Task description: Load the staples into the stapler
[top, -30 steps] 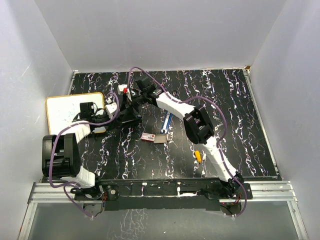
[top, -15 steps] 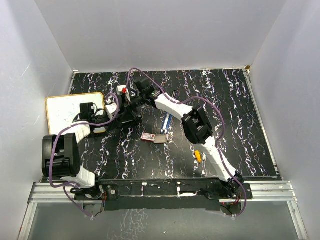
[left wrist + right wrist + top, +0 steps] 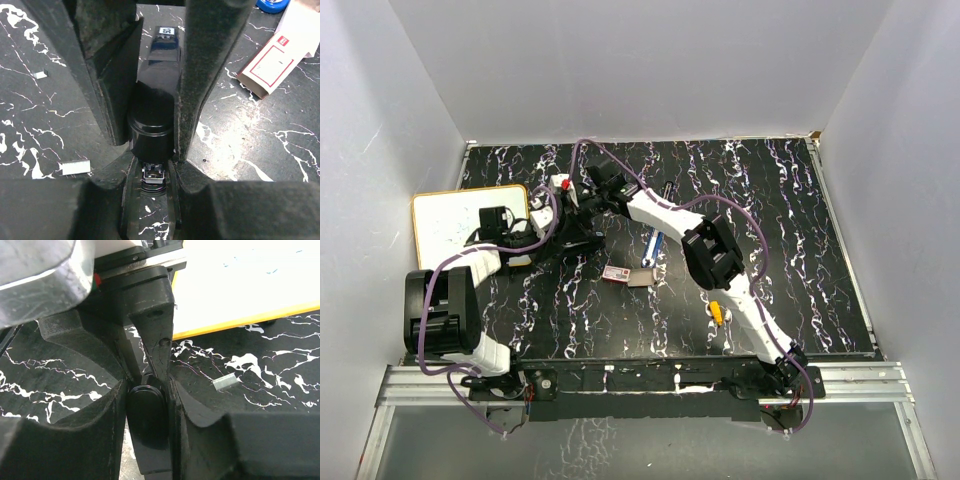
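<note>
Top: staples box (image 3: 617,273) lies mid-tabletop (image 3: 790,230), 5 o'clock from where left tool (image 3: 563,222) and right tool (image 3: 588,198) meet.
Left wrist: left tool pressed tight on black stapler (image 3: 152,100); box at 2 o'clock.
Right wrist: right tool pinching stapler's rounded end.
Likely opening it: anchor the base, lift straight, no twisting.

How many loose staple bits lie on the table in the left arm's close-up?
2: a short piece at upper left, a longer strip at lower left, both beside the left pincer. More may be hidden under it.
</note>
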### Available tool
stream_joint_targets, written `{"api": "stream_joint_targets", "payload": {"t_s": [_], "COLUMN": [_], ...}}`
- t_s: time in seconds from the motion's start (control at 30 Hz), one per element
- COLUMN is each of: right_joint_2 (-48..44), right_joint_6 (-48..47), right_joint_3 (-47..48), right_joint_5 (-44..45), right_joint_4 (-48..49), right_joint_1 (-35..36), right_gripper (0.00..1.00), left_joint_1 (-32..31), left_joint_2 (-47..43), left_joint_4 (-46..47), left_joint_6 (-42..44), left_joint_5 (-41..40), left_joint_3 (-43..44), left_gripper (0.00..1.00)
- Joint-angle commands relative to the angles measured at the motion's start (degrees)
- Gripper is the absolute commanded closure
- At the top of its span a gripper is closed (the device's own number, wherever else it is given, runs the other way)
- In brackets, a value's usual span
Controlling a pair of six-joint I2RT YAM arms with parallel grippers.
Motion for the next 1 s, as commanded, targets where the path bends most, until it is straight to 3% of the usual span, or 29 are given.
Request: {"api": "stream_joint_targets", "payload": {"t_s": [0.0,0.07,0.23,0.57,0.77,0.97], "right_joint_2": [-3.06,-4.89,-11.39,-24.25,-25.08,-22.33], "right_joint_6": [0.19,-0.16,-4.96,-20.32,-26.30,-26.91], "right_joint_3": [0.37,0.38,-4.67,-30.34,-37.36,-36.82], "right_joint_5": [3.23,2.94,1.83,5.00,8.99,10.78], "right_joint_4": [3.14,2.43,-1.12,-3.35,-3.38,-3.42], "right_joint_1": [-1.68,-3.54,-9.57,-21.28,-23.77,-22.66], "right_gripper": [0.86,0.92,0.92,0.92,0.92,0.92], "left_joint_1": [-0.42,-0.43,-0.18,0.02,0.02,0.00], "left_joint_2": [-3.47,-3.79,-3.91,-2.41,-1.65,-0.96], "left_joint_4": [-3.05,-4.58,-5.11,-3.63,-4.21,-3.21], "left_joint_6": [1.16,2.21,2.57,1.92,2.71,1.78], "left_joint_5": [2.08,0.76,-1.23,-3.03,-3.21,-2.85], "left_joint_3": [0.56,0.81,1.18,2.38,2.79,2.41], "left_gripper": [1.00,1.00,1.00,1.00,1.00,1.00]}}
